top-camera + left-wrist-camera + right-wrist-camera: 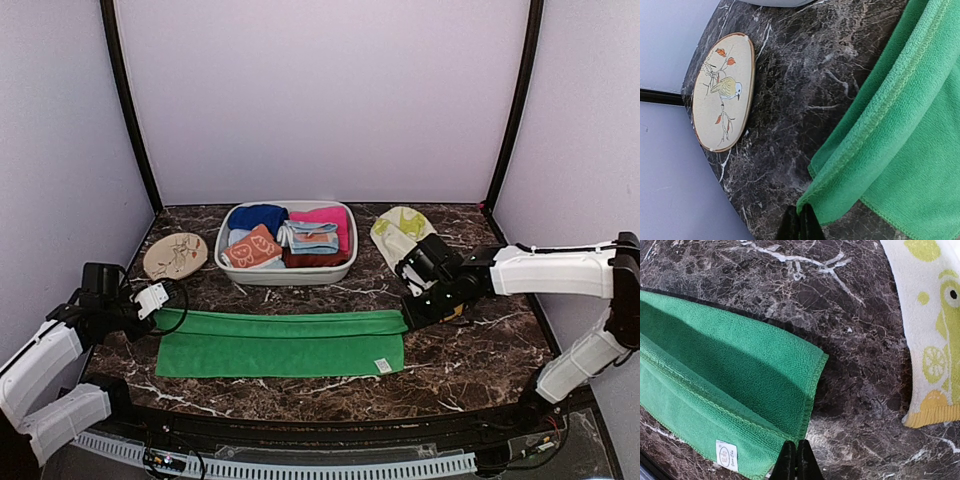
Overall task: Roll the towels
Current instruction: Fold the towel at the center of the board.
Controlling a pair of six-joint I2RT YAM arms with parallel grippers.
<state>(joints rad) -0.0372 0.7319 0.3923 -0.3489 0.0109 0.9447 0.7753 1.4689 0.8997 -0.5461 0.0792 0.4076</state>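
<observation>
The top view looks down from high at the near edge across the whole marble table point(460, 350). Both wrist views sit close above the tabletop, looking steeply down, one at each end of the green towel point(280, 350), which all three views share.

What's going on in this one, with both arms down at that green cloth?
The green towel lies folded in a long strip near the front of the table. The left gripper is shut on its left corner, the right gripper on its right edge. Nothing is rolled yet; the cream printed towel lies right of the tub.
</observation>
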